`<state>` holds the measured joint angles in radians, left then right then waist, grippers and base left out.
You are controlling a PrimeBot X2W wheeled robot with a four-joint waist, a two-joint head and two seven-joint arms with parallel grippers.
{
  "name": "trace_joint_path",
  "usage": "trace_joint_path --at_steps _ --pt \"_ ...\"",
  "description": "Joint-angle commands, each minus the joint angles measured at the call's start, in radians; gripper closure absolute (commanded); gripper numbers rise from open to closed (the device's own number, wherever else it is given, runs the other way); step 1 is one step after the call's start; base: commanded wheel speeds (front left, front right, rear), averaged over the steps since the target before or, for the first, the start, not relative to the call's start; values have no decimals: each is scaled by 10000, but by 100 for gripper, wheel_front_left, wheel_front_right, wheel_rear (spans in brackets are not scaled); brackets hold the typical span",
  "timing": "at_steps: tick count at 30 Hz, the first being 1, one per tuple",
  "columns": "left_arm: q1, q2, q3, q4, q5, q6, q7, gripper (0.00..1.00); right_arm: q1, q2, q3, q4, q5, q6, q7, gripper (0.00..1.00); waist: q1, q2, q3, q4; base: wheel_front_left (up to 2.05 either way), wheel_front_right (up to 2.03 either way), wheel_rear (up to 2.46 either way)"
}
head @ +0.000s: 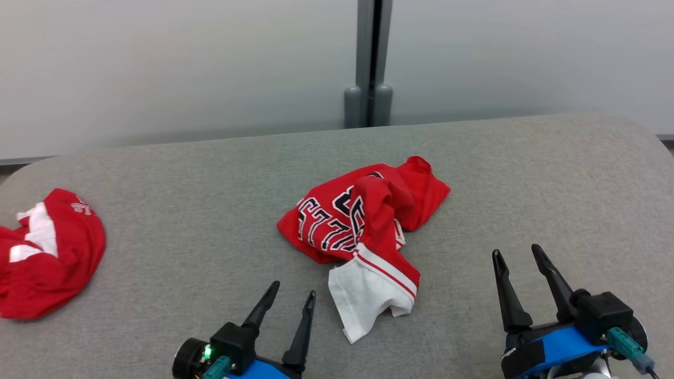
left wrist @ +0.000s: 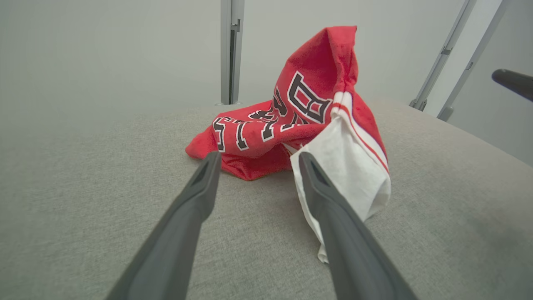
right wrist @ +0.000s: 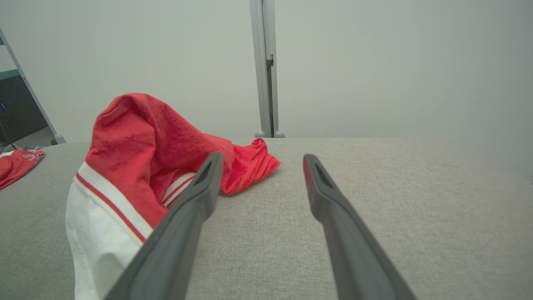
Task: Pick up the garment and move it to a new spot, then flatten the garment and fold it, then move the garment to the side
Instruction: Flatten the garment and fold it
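A crumpled red garment (head: 363,221) with black-and-white lettering lies bunched near the middle of a grey fabric-covered table (head: 184,173). A white panel (head: 368,300) edged with red stripes trails from the heap toward the near edge. Your left gripper (head: 294,289) hovers just beside that white panel, jaws spread wide and holding nothing. Your right gripper (head: 516,250) sits off to the right, apart from the cloth, also spread wide and empty. A second red garment (head: 47,252) lies at the far left of the table, well apart.

The step in hand appears to be the first pickup, not yet begun. To do it well, bring the left gripper down over a raised fold rather than the flat white flap, since a thick ridge probably gives the jaws more to bite. In the left wrist view one finger (left wrist: 333,208) overlaps the white panel; whether it touches cannot be told. Close only once cloth sits between both fingers. Take the right gripper to the tall red peak (right wrist: 137,125) on its side, so the two grips sit apart and the garment can open as it lifts.
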<state>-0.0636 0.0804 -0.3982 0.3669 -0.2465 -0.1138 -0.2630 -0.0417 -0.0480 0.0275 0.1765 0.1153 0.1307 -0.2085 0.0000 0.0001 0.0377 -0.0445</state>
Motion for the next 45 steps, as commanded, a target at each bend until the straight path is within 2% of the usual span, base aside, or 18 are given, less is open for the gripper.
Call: trace_joint_path --at_steps 1,15,21,23,24,25,31,34,40,41,45 --pt "-216 -34 -202 283 -85 -63 -27 0 -167 -43 -24 -16 22 1 -46 0 0 -1 78 -128 0 0 0" --pt "-1573 -26 -1895 2910 -774 -166 -21 0 -538 -42 -53 24 70 1 -219 0 0 -1 844 -1168 0 0 0" --pt "-2165 -58 -2732 3188 -1173 -167 -23 0 -634 -42 -57 44 78 1 -287 0 0 -1 1094 -1391 0 0 0" --pt "-2319 -58 -2684 3034 -1239 -168 -25 79 -647 -42 -94 57 63 1 -305 0 0 -1 1109 -1395 0 0 0" --pt "-2319 -58 -2684 3034 -1239 -168 -25 79 -647 -42 -94 57 63 1 -305 0 0 -1 1109 -1395 0 0 0" --pt "-2335 -60 -2659 2980 -1248 -168 -24 100 -632 -42 -124 69 53 1 -321 0 0 -1 1096 -1375 0 0 0" --pt "-2127 87 -1853 2389 -1151 -19 -26 100 -442 -42 -212 198 14 1 -350 0 0 -1 793 -888 0 0 0" --pt "-1892 383 -1368 2082 -1023 127 -25 100 -356 -42 -212 249 26 1 -354 0 0 -1 547 -531 0 0 0" --pt "-1571 1338 -324 1362 -781 508 -27 100 -149 -42 -208 381 67 1 -346 0 0 -1 116 243 0 0 0" --pt "-1489 1710 24 1134 -740 640 -27 100 -90 -42 -199 421 100 1 -350 0 0 -1 -5 465 0 0 0" --pt "-1435 2440 598 763 -660 838 -27 100 77 -42 -183 481 137 1 -350 0 0 -1 -228 860 0 0 0"
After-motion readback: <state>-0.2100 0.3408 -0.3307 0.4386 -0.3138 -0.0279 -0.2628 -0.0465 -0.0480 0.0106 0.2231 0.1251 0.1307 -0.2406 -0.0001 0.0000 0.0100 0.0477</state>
